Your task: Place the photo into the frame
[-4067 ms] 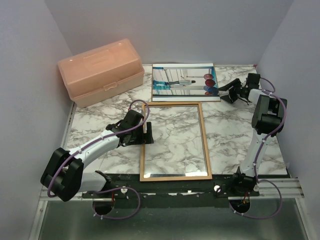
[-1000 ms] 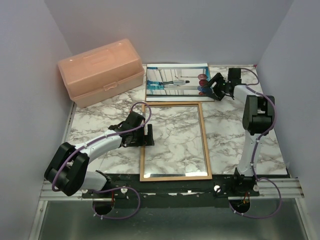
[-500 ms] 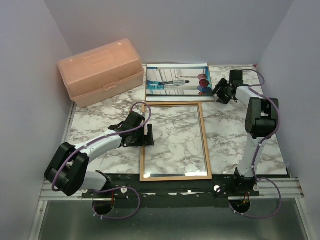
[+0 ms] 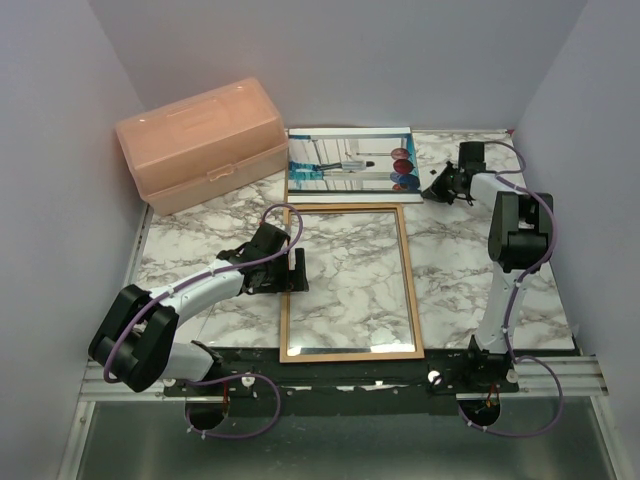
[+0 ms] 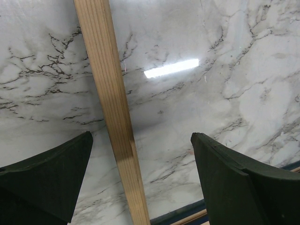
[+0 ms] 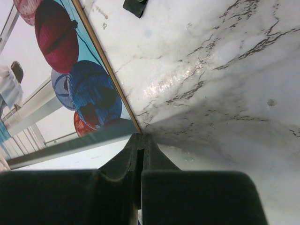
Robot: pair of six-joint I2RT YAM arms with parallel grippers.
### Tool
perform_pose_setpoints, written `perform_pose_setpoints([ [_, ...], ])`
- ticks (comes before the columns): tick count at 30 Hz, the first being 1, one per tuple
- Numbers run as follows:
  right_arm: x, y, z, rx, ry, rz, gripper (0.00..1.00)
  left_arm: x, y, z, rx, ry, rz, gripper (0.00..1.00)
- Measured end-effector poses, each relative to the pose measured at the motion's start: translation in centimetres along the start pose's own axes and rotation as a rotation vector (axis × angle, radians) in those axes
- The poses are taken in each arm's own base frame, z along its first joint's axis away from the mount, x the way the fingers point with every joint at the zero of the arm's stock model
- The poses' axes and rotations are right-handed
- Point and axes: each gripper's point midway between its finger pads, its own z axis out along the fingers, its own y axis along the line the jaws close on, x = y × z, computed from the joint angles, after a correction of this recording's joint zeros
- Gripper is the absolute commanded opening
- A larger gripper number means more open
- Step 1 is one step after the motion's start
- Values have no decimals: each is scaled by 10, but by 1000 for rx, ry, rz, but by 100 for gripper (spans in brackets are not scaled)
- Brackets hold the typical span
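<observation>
The photo [image 4: 350,165] lies flat at the back of the marble table, just beyond the frame [image 4: 409,285], which lies wood side up with its clear pane over the marble. My right gripper [image 4: 436,186] is shut at the photo's right end. In the right wrist view its closed tips [image 6: 140,137] touch the corner of the photo [image 6: 89,98] by the red and blue balloons, and nothing shows between them. My left gripper [image 4: 293,270] is open and straddles the frame's left rail [image 5: 112,122] without touching it.
A peach plastic box [image 4: 200,140] stands at the back left, next to the photo's left end. A small black piece [image 6: 136,5] lies on the marble beyond the photo's corner. Grey walls close in the table on both sides.
My right gripper has gone from open to shut and sits at the photo's right corner. The photo has slid a little to the left. The left arm has held still over the last second.
</observation>
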Motion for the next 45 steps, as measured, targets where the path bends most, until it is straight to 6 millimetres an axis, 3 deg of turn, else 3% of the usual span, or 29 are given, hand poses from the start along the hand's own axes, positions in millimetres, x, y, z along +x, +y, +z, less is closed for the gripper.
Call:
perform_pose_setpoints([
  [11, 4, -13, -10, 22, -14, 26, 1, 0, 0, 0, 0, 0, 0, 90],
  [21, -1, -77, -50, 98, -52, 153, 1, 0, 0, 0, 0, -1, 0, 90],
  [23, 0, -83, -56, 87, -58, 173, 17, 0, 0, 0, 0, 0, 0, 90],
  [26, 4, -75, -56, 9, -36, 187, 47, 0, 0, 0, 0, -1, 0, 90],
  [29, 4, -54, -54, -104, -12, 192, 59, 0, 0, 0, 0, -1, 0, 90],
  [38, 15, -15, -37, -323, 86, 212, 60, 0, 0, 0, 0, -1, 0, 90],
  [45, 26, 3, -25, -387, 138, 237, 50, 0, 0, 0, 0, -1, -1, 90],
])
